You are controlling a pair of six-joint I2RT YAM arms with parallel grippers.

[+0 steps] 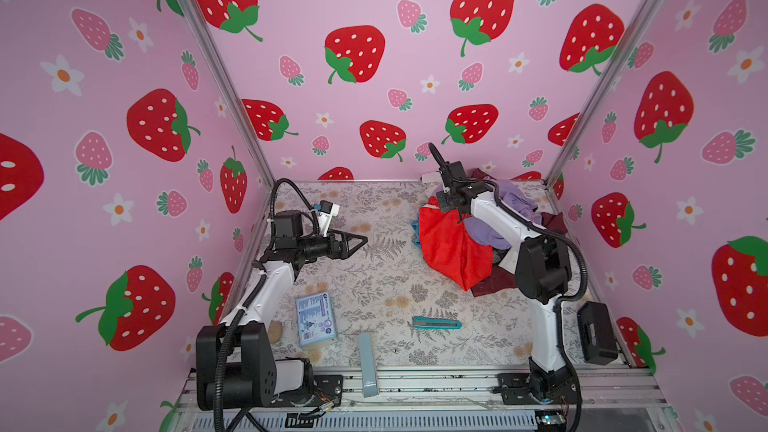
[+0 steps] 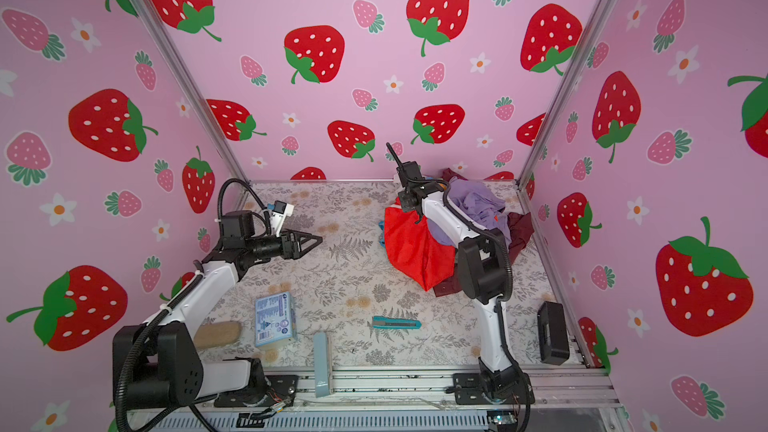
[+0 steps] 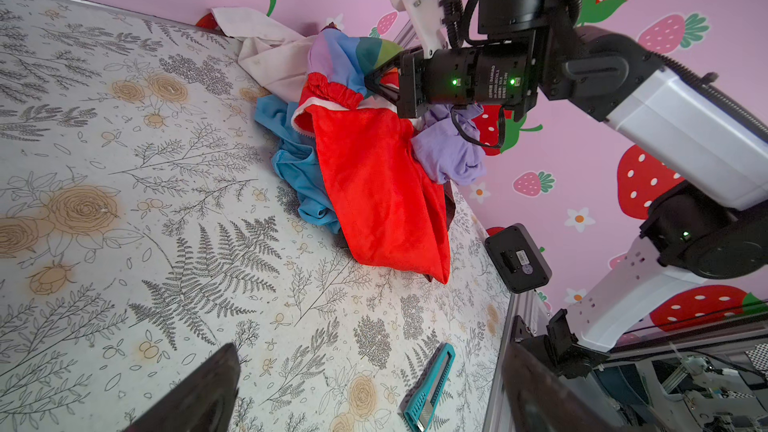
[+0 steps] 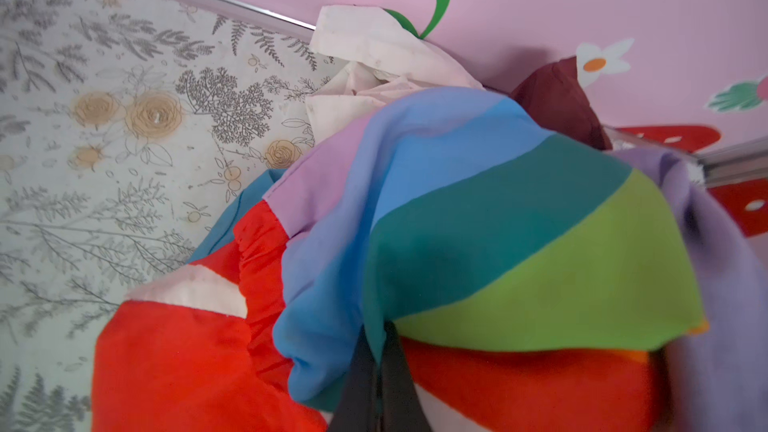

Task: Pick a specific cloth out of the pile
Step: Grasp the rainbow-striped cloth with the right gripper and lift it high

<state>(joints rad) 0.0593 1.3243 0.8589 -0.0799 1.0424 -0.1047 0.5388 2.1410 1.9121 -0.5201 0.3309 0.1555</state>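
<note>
The cloth (image 1: 451, 243) (image 2: 415, 243) drapes over the left side of the pile (image 1: 519, 201) at the back right. It has a large red panel (image 3: 374, 184), a rainbow-striped section (image 4: 478, 218) and red gathered trim (image 3: 336, 91). My right gripper (image 1: 459, 218) (image 2: 419, 218) (image 3: 368, 83) (image 4: 380, 330) is shut on a fold of the rainbow section, with the jaws pinched together on the fabric. Lavender (image 3: 451, 155), teal-blue (image 3: 299, 176), cream (image 3: 270, 47) and maroon (image 4: 557, 105) garments lie around it. My left gripper (image 1: 359, 239) (image 2: 316, 238) (image 3: 370, 351) hovers open over the mat, well left of the pile and holding nothing.
A teal utility knife (image 1: 436, 322) (image 3: 432, 384) lies at front centre. A blue-white packet (image 1: 316, 320) and a grey-blue bar (image 1: 368, 363) sit at the front left, with a tan brush (image 2: 216, 334) beside them. A black box (image 1: 596, 332) stands by the right wall.
</note>
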